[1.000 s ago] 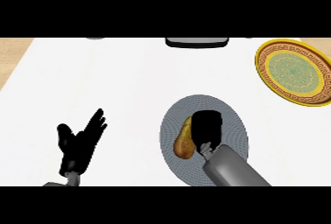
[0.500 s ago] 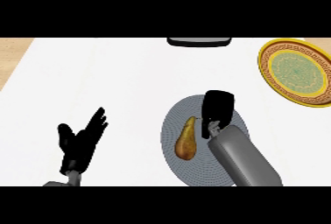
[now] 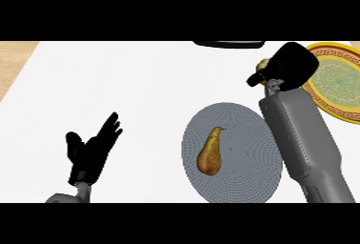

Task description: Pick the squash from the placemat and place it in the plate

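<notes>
Since the yellowish squash [image 3: 209, 153] is in hand, off the round grey placemat [image 3: 246, 138], could bring it to the gold-rimmed round plate [image 3: 336, 113]; black right hand [image 3: 292, 64] beside it, curl impossible to tell.

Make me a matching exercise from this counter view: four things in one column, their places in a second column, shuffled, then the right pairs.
Things:
1. pear
2. plate
3. left hand
4. right hand

Places:
A. at the view's upper right edge
B. open, at the lower left
C. lying on the grey placemat
D. just left of the plate's rim

Pairs: 1-C, 2-A, 3-B, 4-D
</notes>
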### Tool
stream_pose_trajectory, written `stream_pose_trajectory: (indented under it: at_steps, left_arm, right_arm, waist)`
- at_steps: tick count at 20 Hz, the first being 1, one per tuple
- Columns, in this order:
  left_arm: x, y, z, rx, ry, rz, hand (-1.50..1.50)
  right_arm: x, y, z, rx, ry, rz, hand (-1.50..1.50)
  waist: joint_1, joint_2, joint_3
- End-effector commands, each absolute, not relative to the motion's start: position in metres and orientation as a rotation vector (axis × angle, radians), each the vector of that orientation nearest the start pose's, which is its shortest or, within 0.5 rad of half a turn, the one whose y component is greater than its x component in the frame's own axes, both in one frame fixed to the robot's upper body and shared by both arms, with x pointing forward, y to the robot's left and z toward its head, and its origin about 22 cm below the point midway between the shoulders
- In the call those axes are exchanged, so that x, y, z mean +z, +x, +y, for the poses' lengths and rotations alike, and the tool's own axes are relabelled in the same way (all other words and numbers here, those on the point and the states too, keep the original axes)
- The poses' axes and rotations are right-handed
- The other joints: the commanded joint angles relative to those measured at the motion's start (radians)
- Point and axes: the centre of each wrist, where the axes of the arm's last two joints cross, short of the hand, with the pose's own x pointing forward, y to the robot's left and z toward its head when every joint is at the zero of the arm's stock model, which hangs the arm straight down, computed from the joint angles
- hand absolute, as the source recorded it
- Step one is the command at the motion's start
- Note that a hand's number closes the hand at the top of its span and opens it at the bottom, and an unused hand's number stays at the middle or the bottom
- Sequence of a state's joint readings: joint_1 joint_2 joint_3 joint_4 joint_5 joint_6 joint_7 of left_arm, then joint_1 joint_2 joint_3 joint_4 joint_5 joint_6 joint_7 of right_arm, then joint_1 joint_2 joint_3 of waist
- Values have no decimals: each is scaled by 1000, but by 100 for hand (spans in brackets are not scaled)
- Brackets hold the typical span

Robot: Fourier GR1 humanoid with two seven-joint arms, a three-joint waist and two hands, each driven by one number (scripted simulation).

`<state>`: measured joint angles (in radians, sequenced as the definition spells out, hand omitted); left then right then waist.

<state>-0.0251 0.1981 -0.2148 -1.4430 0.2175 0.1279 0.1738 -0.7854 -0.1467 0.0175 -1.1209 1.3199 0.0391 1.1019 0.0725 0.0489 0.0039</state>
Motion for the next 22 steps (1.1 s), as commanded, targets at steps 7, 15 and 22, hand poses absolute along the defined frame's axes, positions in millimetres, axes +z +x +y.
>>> stream_pose_trajectory:
  at_steps: [7, 15, 22]
  left_arm:
    - [-18, 248, 219, -119, -63, -1260, 0]
    - [-17, 250, 217, -108, -72, -1258, 0]
    - [-19, 254, 218, -76, -52, -1244, 0]
  right_arm:
    - [198, 425, -221, -281, -1740, -786, 150]
    - [196, 422, -254, -582, -1791, -868, 150]
    - [152, 415, -295, -637, -1944, -752, 150]
  waist:
    - [57, 22, 0]
    - [44, 14, 2]
    - [17, 2, 0]
